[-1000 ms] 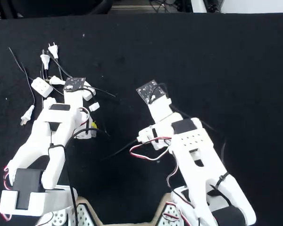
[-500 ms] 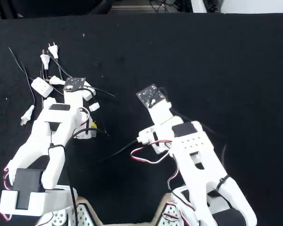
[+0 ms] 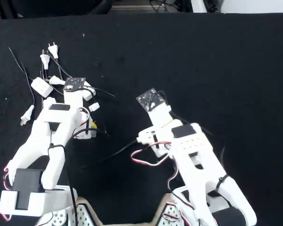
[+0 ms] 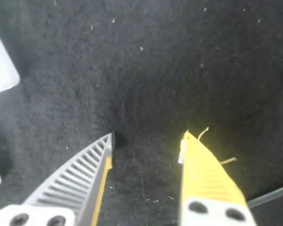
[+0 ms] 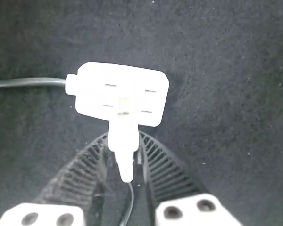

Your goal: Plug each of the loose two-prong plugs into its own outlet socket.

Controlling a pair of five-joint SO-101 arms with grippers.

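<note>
Plug [image 5: 121, 129] clamped in right pincer [image 5: 123, 143], left pincer [image 4: 147, 137] spread

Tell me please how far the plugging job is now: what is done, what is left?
Done: nothing clearly finished. In hand: the right gripper is shut on a small white two-prong plug, its front against the white rectangular outlet block; full seating I cannot tell. Still to do: at least four loose white plugs lie on the black cloth near the left gripper, which is open and holds nothing.
</note>
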